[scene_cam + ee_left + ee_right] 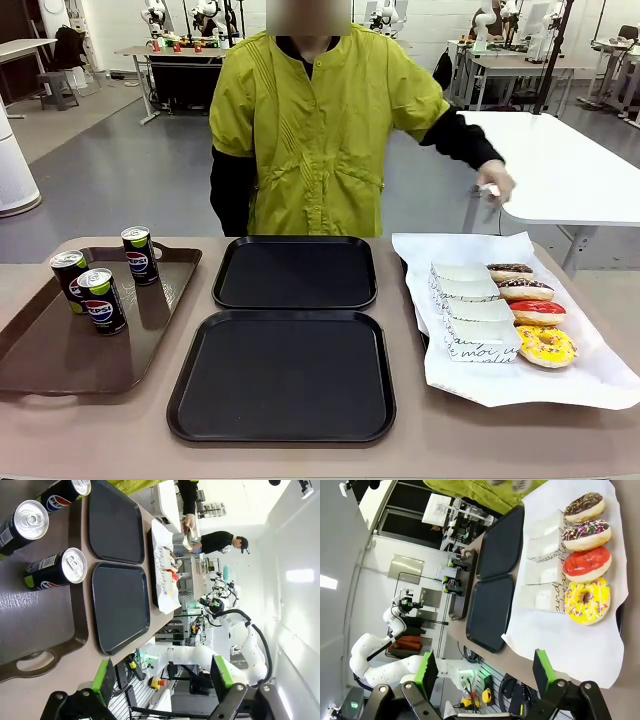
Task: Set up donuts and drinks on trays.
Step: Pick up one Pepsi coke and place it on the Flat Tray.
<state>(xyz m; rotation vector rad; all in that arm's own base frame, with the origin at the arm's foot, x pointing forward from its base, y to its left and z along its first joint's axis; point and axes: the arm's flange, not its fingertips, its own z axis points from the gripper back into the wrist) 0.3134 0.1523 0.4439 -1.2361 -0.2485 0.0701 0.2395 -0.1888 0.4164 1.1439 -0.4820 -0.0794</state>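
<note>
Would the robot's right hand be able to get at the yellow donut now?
Probably yes. The right hand is open, pointing toward the white paper, and the yellow donut lies uncovered at the row's near end, nothing over it.

Two matte black plastic trays [282, 375], plain and unpatterned. Glossy dark brown tray [60, 350]; slim black Pepsi cans [102, 300] with silver tops, green bands and red-white-blue logos. Golden-brown donuts, only the yellow one a ring: chocolate or yellow icing with multicoloured sprinkles, or red icing; small white paper trays [480, 330] with black script.
</note>
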